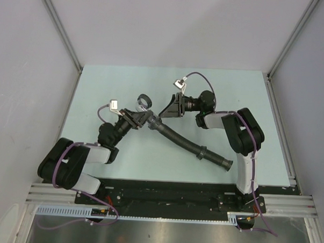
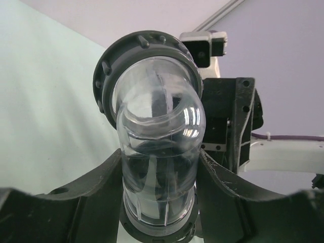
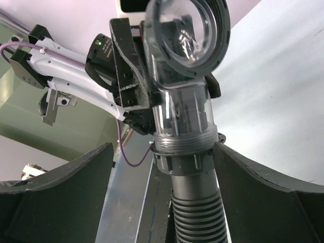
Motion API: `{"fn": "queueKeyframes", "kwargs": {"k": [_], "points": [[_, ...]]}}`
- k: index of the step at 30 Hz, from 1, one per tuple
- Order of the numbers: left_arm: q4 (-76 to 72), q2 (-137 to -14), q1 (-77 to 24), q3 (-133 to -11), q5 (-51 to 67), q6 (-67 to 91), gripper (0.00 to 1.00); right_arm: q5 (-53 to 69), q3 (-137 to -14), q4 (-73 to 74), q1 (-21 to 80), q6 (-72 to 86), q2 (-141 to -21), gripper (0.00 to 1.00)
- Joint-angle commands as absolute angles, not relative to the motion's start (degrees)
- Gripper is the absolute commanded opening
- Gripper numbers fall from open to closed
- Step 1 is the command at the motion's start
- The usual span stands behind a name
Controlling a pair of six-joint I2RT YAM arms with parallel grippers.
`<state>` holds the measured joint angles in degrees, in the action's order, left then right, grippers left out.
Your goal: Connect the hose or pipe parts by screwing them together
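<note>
A clear elbow fitting [image 2: 158,152] with a dark grey ring nut [image 2: 109,66] on its far end stands between my left gripper's [image 2: 161,162] fingers, which are shut on its barrel. In the top view the left gripper [image 1: 138,118] holds the fitting [image 1: 145,102] at mid-table. The black ribbed hose [image 1: 188,144] runs from there to the near right. In the right wrist view the hose's grey collar [image 3: 190,162] sits against the fitting's threaded end [image 3: 185,142]. My right gripper [image 3: 163,152] straddles the collar, open; its left finger is well clear and its right finger is at the collar's edge.
The pale green table [image 1: 98,97] is walled by grey panels on three sides. The hose's free flared end [image 1: 226,164] lies close to the right arm's base. Purple cables [image 3: 129,157] trail from both wrists. A metal rail [image 1: 169,200] runs along the near edge.
</note>
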<state>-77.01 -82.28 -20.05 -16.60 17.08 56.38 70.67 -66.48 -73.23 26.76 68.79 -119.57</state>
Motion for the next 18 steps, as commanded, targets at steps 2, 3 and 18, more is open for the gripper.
{"fn": "queueKeyframes", "kwargs": {"k": [2,3,18], "points": [[-95.98,-82.53,-19.69,-16.00,16.00,54.49,0.00,68.03,-69.17,-84.39,25.05,65.14,-118.74,0.82],[-95.98,-82.44,-19.69,-15.74,15.91,54.49,0.00,67.07,-69.08,-79.85,24.87,63.47,-118.13,0.81],[-95.80,-82.79,-19.69,-14.59,13.98,54.58,0.00,8.83,-68.47,-12.49,39.44,-2.10,-94.31,1.00]]}}
